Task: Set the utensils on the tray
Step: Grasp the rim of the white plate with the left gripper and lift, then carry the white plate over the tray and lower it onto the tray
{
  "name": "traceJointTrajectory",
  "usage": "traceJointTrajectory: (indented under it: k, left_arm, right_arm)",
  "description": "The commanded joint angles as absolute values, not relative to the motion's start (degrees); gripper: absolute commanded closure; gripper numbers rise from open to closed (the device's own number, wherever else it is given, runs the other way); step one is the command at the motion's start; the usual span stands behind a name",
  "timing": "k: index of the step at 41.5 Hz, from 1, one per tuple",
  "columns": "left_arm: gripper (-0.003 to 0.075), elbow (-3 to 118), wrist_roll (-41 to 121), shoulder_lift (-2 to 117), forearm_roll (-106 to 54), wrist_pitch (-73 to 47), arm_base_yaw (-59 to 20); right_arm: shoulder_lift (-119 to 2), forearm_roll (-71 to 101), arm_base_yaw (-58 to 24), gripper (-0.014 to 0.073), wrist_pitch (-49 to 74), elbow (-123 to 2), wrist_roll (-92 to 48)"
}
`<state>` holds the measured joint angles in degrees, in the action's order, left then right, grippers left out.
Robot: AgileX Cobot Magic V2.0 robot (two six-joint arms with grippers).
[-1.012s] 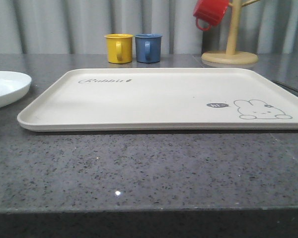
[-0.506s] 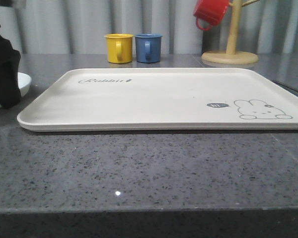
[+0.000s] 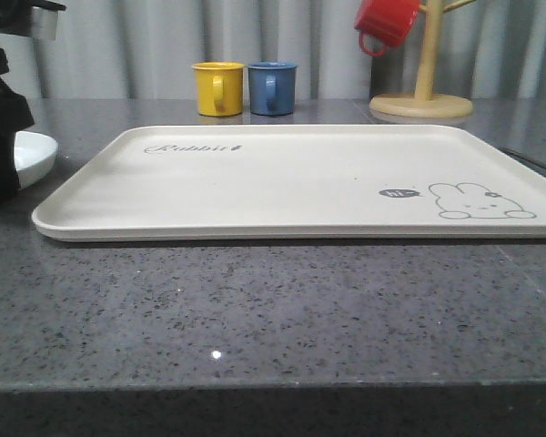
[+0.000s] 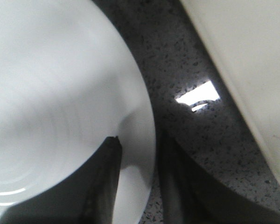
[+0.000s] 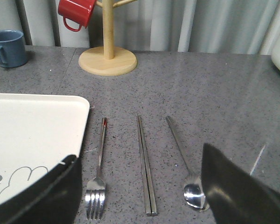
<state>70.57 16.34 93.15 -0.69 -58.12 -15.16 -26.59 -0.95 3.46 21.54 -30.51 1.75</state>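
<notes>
Spread right gripper (image 5: 137, 191) above fork (image 5: 97, 179), chopsticks (image 5: 145, 165), spoon (image 5: 185, 163), handles lengthwise away beside tray (image 5: 32, 135); left gripper (image 4: 137, 182) parted astride plate (image 4: 60, 102) rim; speckled grey counter (image 3: 273, 309), curtained backdrop.

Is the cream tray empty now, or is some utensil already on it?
Empty. The tray carries nothing; the fork, chopsticks and spoon lie on the counter beside it, and the plate sits off its other side.

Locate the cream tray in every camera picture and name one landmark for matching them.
Front view: the tray spans the table's middle.
Left wrist view: only its rim shows, apart from the white plate.
Right wrist view: its rabbit corner lies beside the fork.
Shared landmark: the tray's rounded rim.
</notes>
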Motion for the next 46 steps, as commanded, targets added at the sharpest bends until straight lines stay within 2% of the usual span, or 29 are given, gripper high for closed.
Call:
traceJointTrajectory:
  k: [1,4,9,19,31,40,46]
  left_arm:
    - [0.0555,72.24,16.51,91.98,-0.45,-58.13,-15.55]
    - [0.0589,72.29,16.61,91.87,0.53,-58.82,-15.55]
    - [0.0741,73.90,16.61,91.47,2.19,-60.43,-15.69]
    - [0.0739,81.75,16.61,89.15,4.55,-61.77,-17.74]
    - [0.0739,92.66,16.10,88.99,10.72,-59.21,-30.70]
    - [0.0739,93.68,16.10,89.38,10.85,-52.74,-40.73]
    - [0.0739,93.68,16.10,91.66,10.74,-53.42,-44.66]
  right_arm:
    - [-27.21,-1.55,3.58,0.0034,16.92,-32.73,1.51]
    - [-27.21,-1.55,3.58,0.0034,16.92,-32.73,1.51]
    - [-27.21,-1.55,3.58,0.0034,16.92,-32.73,1.51]
    - [-27.21,-1.55,3.58,0.0034,16.92,-32.73,1.51]
    - [-27.21,-1.55,3.58,0.0034,16.92,-32.73,1.51]
    - [-27.21,-1.55,3.58,0.0034,16.92,-32.73,1.51]
    - [-27.21,-1.55,3.58,0.0034,16.92,-32.73,1.51]
